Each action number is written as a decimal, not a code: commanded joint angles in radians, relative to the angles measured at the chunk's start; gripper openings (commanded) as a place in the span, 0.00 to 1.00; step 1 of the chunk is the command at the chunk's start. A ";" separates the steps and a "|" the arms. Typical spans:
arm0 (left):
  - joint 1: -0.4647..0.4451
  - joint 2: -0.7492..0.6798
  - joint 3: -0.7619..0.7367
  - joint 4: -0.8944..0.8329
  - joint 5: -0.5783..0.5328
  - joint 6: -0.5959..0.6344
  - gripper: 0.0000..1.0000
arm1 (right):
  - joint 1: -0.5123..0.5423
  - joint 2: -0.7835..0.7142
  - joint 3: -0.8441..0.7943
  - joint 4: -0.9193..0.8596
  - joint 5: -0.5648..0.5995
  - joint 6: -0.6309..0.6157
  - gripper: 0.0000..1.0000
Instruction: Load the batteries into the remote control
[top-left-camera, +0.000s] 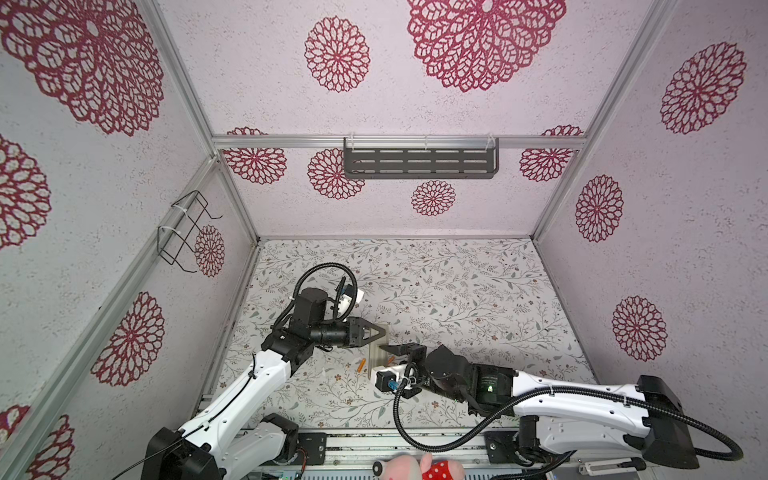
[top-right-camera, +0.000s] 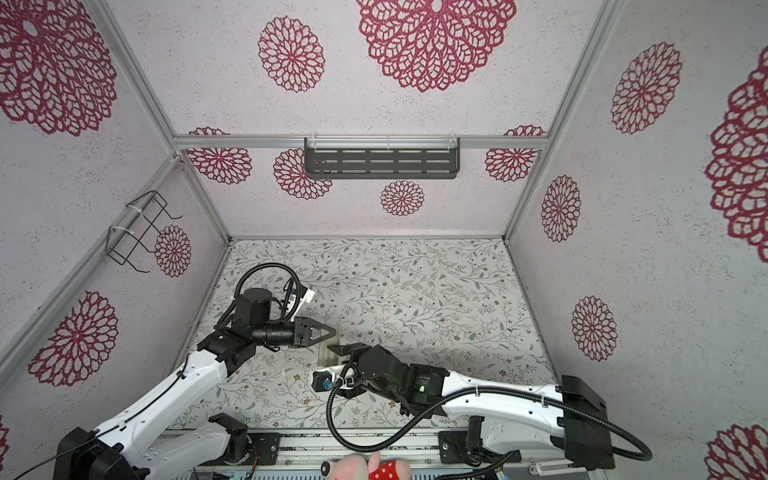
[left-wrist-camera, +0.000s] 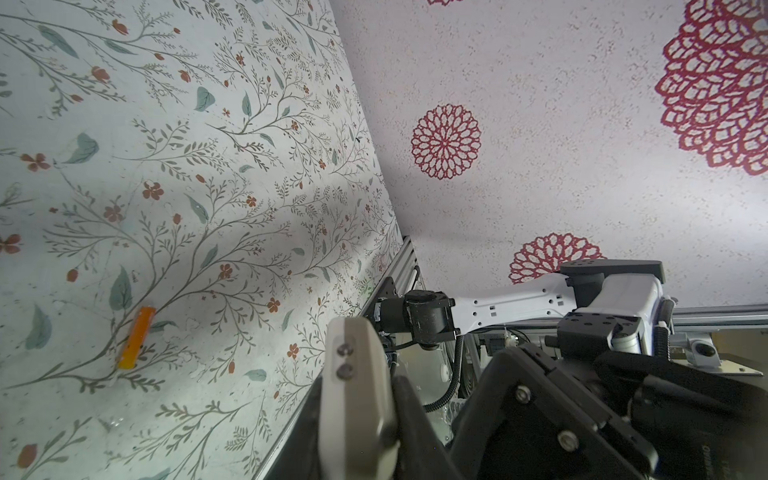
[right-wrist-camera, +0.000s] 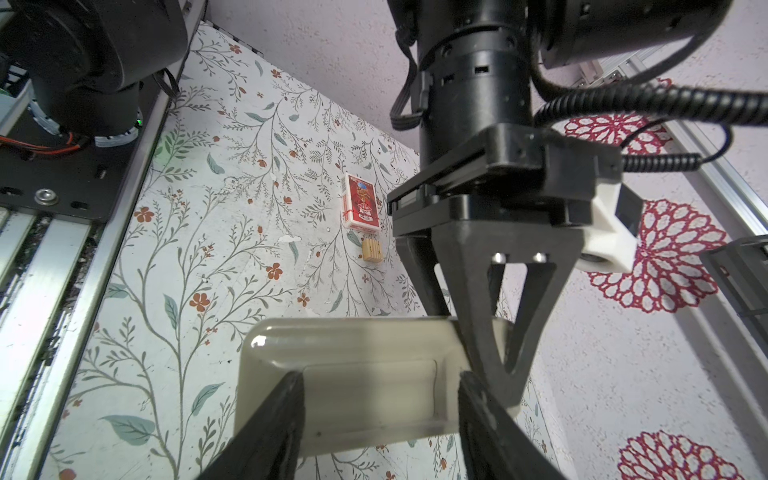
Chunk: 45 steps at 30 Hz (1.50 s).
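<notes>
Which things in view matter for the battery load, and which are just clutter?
Job:
remote control, held by the left gripper
orange battery, lying on the table

Lying about:
red card box
small wooden block
plush toy at the front edge

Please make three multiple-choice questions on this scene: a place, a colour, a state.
1. The wooden block lies, relative to the red card box: A on it; B close beside it; C far away.
2. The battery loose on the table is: A orange; B green; C black.
3. The left gripper is: A open; B shut on the remote control; C shut on the battery.
Key: B, they lie side by side; A, its body looks orange; B, it clamps the remote control's end.
</notes>
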<state>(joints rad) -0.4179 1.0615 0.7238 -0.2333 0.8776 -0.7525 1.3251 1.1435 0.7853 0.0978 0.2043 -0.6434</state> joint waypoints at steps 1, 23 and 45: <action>-0.001 0.005 0.019 0.008 0.041 0.008 0.00 | 0.005 -0.027 0.011 -0.006 -0.018 0.018 0.61; -0.002 0.007 0.022 -0.035 0.052 0.034 0.00 | 0.009 -0.039 0.025 -0.004 -0.028 0.037 0.60; -0.001 0.004 0.014 -0.034 0.061 0.034 0.00 | 0.016 0.004 0.051 -0.027 -0.031 0.051 0.60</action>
<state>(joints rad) -0.4179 1.0683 0.7250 -0.2756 0.9077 -0.7341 1.3354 1.1378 0.7891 0.0483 0.1524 -0.6014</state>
